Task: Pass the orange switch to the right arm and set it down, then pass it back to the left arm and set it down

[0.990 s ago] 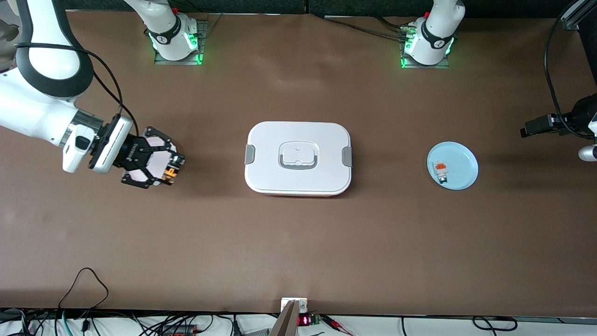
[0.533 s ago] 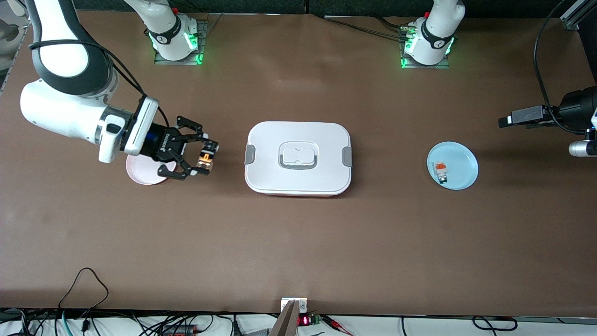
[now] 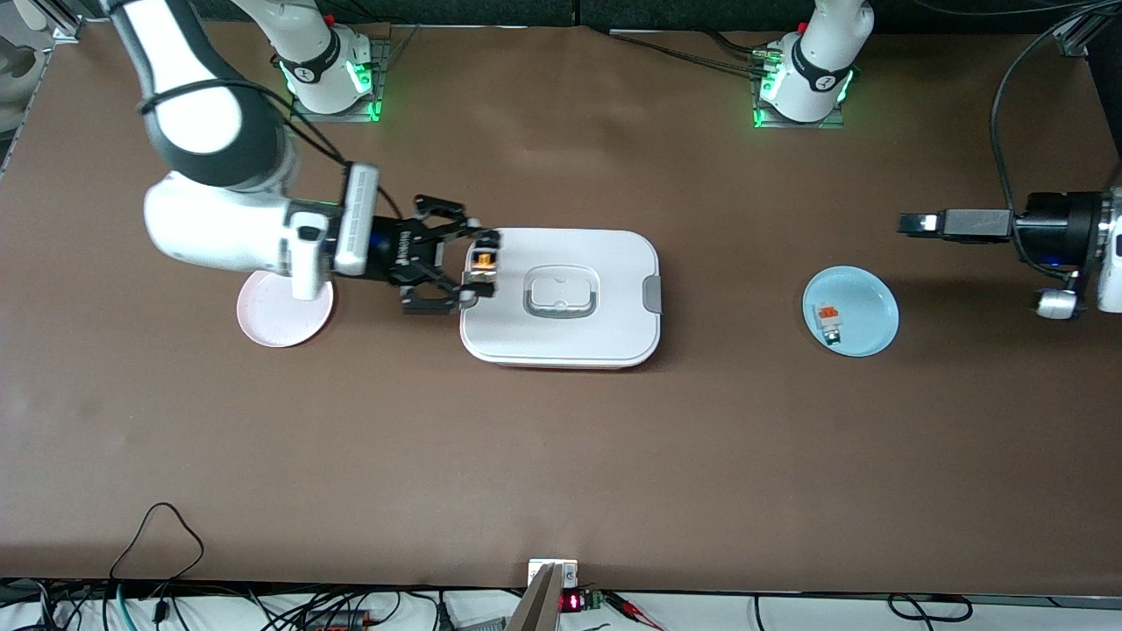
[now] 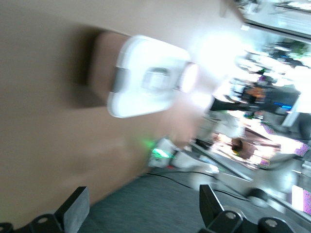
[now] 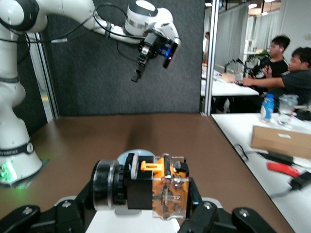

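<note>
box [image 3: 561, 298] sits under right tool [image 3: 480, 263] grasping orange switch [image 3: 483, 260]; left tool [image 3: 916, 223] released above table [image 3: 561, 456].

White box [image 3: 561, 337] with grey side clips and grey-rimmed handle is seen on brown table [image 3: 561, 456]. Black-and-orange switch [image 3: 481, 261] is seen in black right gripper [image 3: 478, 266]. Pink plate [image 3: 273, 326], light blue plate [image 3: 868, 307] are noted. Arms are white, black-banded.

R claw [image 3: 478, 267] clamped mid-air; L claw [image 3: 912, 223] wide open, raised.
</note>
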`<action>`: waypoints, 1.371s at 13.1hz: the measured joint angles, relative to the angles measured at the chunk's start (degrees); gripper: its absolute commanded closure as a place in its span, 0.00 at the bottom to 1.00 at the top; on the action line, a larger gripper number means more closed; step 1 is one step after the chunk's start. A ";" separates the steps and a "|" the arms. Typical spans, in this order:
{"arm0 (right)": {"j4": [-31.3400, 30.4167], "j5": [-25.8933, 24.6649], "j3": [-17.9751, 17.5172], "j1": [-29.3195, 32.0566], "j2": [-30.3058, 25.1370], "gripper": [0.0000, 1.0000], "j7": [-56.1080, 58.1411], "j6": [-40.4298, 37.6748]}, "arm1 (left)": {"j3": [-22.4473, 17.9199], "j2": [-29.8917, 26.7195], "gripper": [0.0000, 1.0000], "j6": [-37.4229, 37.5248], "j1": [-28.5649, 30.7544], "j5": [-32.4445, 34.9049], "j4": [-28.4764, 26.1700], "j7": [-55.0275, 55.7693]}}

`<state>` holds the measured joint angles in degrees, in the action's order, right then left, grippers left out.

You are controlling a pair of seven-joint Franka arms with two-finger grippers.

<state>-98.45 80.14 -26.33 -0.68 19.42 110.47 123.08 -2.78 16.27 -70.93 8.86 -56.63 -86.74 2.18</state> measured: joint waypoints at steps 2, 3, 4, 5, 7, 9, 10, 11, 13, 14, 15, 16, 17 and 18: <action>1.89 1.84 -0.09 -2.42 1.46 0.79 0.12 2.33 | 4.10 -0.02 0.00 -4.44 -0.81 -4.36 -0.31 2.89; 2.82 2.83 -0.12 -3.28 2.20 0.79 0.12 2.93 | 7.02 -0.03 0.00 -8.04 -1.00 -5.34 -0.38 4.34; 3.48 4.09 -0.14 -4.26 2.92 0.79 0.13 4.15 | 9.92 -0.03 0.00 -12.09 -1.23 -6.21 -0.61 5.55; 4.01 5.02 -0.17 -5.50 3.56 0.79 0.16 5.94 | 12.90 -0.04 0.00 -16.28 -1.43 -6.83 -1.10 6.30; 5.56 5.89 -0.21 -8.34 5.05 0.79 0.17 8.75 | 17.38 -0.03 0.00 -23.40 -1.80 -8.14 -2.35 6.63; 7.82 6.79 -0.23 -10.58 7.03 0.79 0.17 9.65 | 20.76 -0.01 0.00 -30.00 -1.89 -11.41 -3.62 6.63; 8.86 7.18 -0.22 -11.34 7.94 0.79 0.17 10.29 | 22.27 0.02 0.00 -33.06 -1.94 -12.27 -4.23 6.63; 9.58 7.50 -0.22 -11.83 8.62 0.79 0.16 10.84 | 23.40 0.11 0.00 -35.42 -2.04 -12.47 -4.74 6.59; 10.48 9.21 -0.23 -12.30 9.19 0.79 0.15 11.09 | 24.64 0.70 0.00 -39.51 -2.98 -12.50 -5.16 6.47; 10.84 10.22 -0.23 -12.51 9.25 0.79 0.15 11.09 | 24.77 1.12 0.00 -41.38 -4.01 -12.50 -5.17 6.46; 11.19 10.84 -0.23 -12.74 9.24 0.79 0.15 11.09 | 24.83 1.70 0.00 -42.73 -4.92 -12.50 -5.18 6.29; 11.51 11.02 -0.23 -12.92 9.24 0.79 0.13 11.10 | 24.95 2.33 0.00 -43.75 -5.68 -12.50 -5.19 5.94; 11.72 11.10 -0.23 -12.98 9.25 0.79 0.13 11.12 | 25.01 2.81 0.00 -45.06 -6.60 -12.60 -5.19 5.71; 11.90 11.12 -0.23 -12.98 9.24 0.79 0.12 11.14 | 25.10 3.11 0.00 -46.14 -7.66 -13.30 -5.19 5.66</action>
<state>-86.56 91.26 -26.56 -13.66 28.67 110.60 134.22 22.32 19.38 -117.06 1.20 -69.93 -91.93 7.84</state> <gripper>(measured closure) 0.278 0.000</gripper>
